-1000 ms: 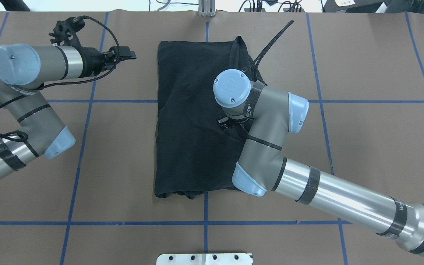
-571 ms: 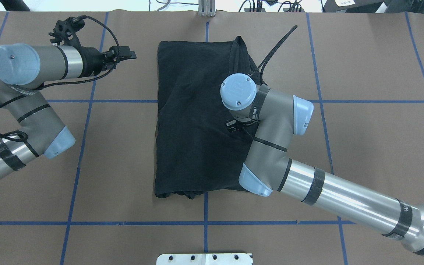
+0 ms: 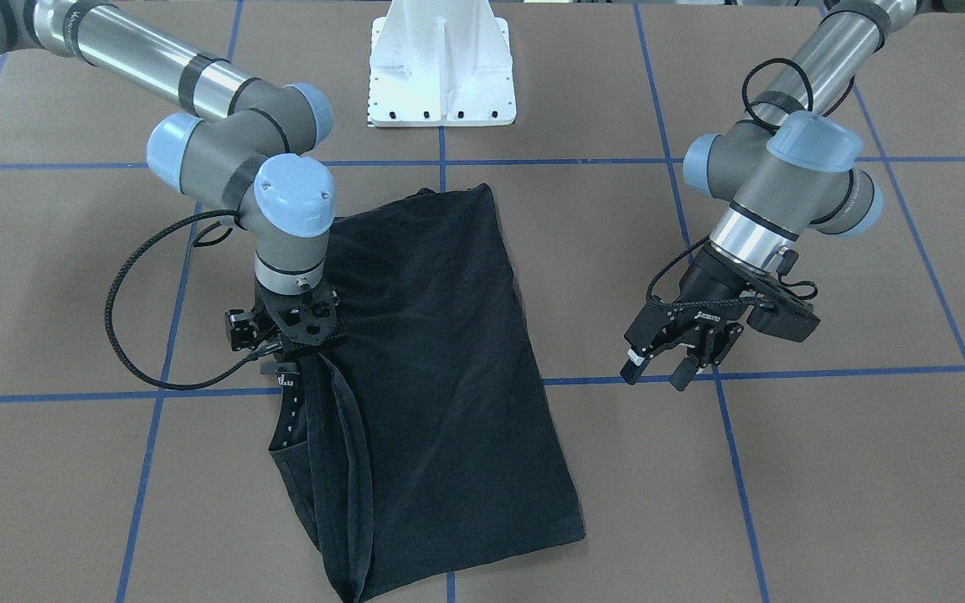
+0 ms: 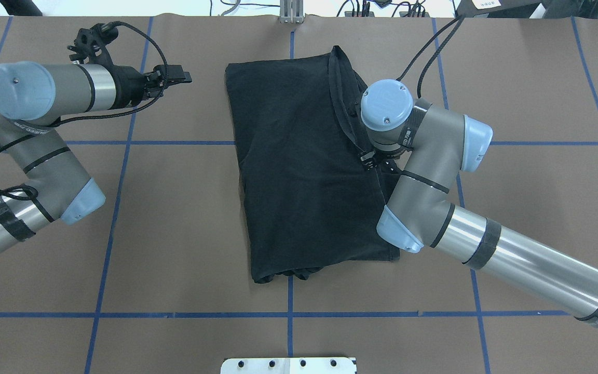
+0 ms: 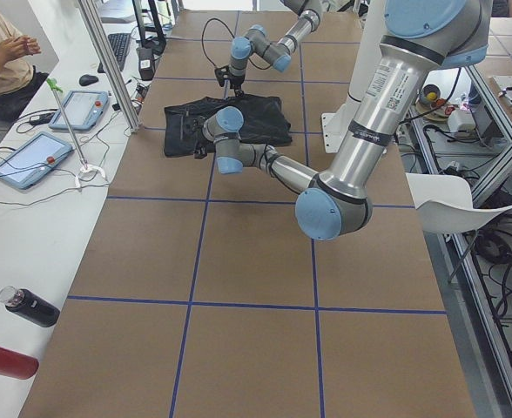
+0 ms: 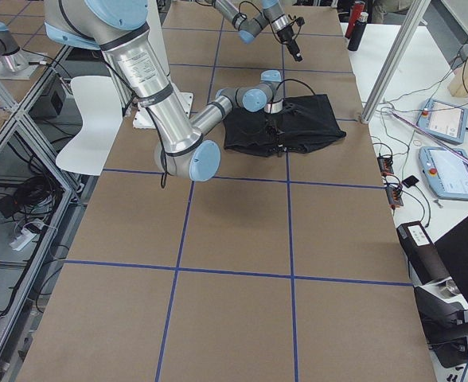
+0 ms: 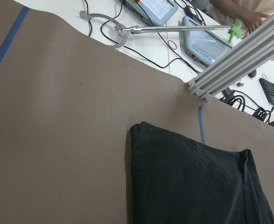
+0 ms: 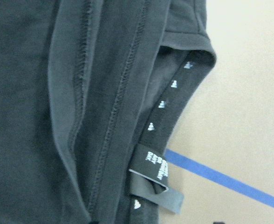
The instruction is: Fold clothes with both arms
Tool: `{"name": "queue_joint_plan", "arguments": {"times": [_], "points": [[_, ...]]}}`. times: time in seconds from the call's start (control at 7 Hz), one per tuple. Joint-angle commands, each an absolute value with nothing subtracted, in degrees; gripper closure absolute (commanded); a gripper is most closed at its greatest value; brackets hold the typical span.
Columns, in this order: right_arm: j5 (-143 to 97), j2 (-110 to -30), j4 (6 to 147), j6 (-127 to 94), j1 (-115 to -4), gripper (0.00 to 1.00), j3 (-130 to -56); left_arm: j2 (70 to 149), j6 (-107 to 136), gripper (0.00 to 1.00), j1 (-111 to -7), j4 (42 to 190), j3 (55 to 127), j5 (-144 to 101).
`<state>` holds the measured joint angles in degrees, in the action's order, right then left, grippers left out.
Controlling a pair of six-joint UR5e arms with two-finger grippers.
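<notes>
Pedestal: my white mount (image 3: 442,67) sits at the near table edge, midway between my 2 arms.
Table: brown paper cover (image 4: 174,259) with a grid of blue tape lines.
T-shirt: black T-shirt (image 4: 299,171) lies in the middle of the table, folded lengthwise into a long panel with plain black cloth up. It lies across 2 blue lines. The neck end is to the right.
Right arm: my right arm (image 4: 512,254) reaches in low, wrist over the shirt's right edge.
Right gripper: my right gripper (image 3: 283,368) points straight down, fingers open on the shirt's edge, next to the neckband (image 8: 174,107) and its label (image 8: 155,165).
Left gripper: my left gripper (image 3: 667,368) hovers over bare paper well apart from the shirt, fingers spread, holding nothing.
Far side: an aluminium post (image 7: 239,60) stands at the far table edge, with tablets (image 5: 30,157) on the bench beyond.
</notes>
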<state>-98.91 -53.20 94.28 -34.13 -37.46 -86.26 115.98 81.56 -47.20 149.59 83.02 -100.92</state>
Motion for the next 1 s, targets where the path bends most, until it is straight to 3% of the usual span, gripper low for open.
{"name": "queue_joint_plan", "arguments": {"times": [0.0, 0.57, 0.86], "points": [[-101.07, -54.31, 94.31, -32.78, -39.55, 0.15, -87.54, 115.84, 81.56, 0.08, -47.20, 149.59, 82.97, -100.90], [-101.16, -48.78, 94.13, -40.22, -39.29, 0.13, -87.01, 114.88, 81.65, 0.08, -47.20, 149.59, 84.80, -100.98], [-103.95, -54.81, 94.04, -66.03, -36.93, 0.12, -97.07, 114.79, 81.65, 0.08, -46.76, 149.68, 85.17, -100.90]]}}
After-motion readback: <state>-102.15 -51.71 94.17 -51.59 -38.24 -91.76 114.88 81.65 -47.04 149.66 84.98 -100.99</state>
